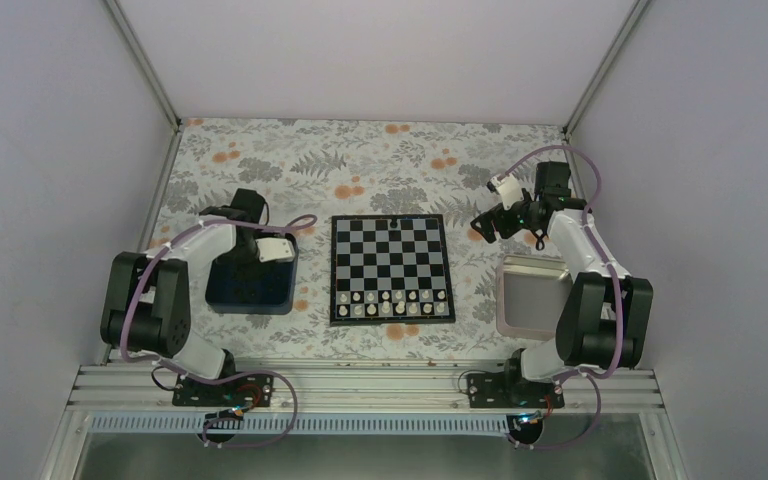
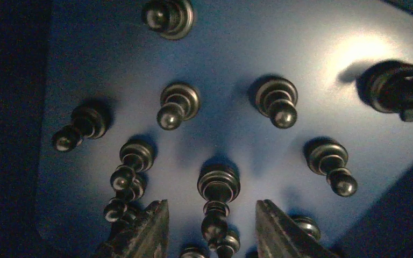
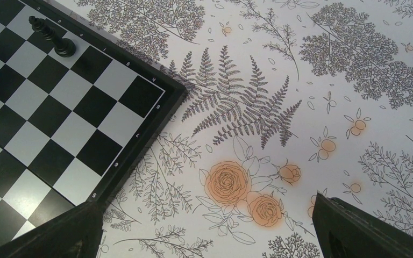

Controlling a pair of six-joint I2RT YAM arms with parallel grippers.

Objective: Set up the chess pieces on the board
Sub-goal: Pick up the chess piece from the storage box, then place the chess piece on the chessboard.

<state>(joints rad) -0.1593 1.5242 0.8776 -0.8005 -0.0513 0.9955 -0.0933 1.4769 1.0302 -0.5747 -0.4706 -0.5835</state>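
At the left, the black chess pieces [image 2: 178, 105] were scattered over the blue tray [image 2: 312, 64]. The left gripper [image 2: 212, 228] was held partly open and empty, its fingers [image 2: 150, 231] set either side of one tall piece [image 2: 218, 185] but not closed on it. For a clean pick, the jaws would best be centred on that stem and lowered well down it, so that the neighbours crowded by the left finger were not caught or knocked. In the middle, the board [image 1: 390, 262] carried white pieces [image 1: 390, 303] on its near rows and a black piece [image 3: 54, 38] on its far row. At the right, the right gripper [image 3: 209, 234] was spread wide and empty over the flowered cloth [image 3: 312, 107], just beside the board's corner.
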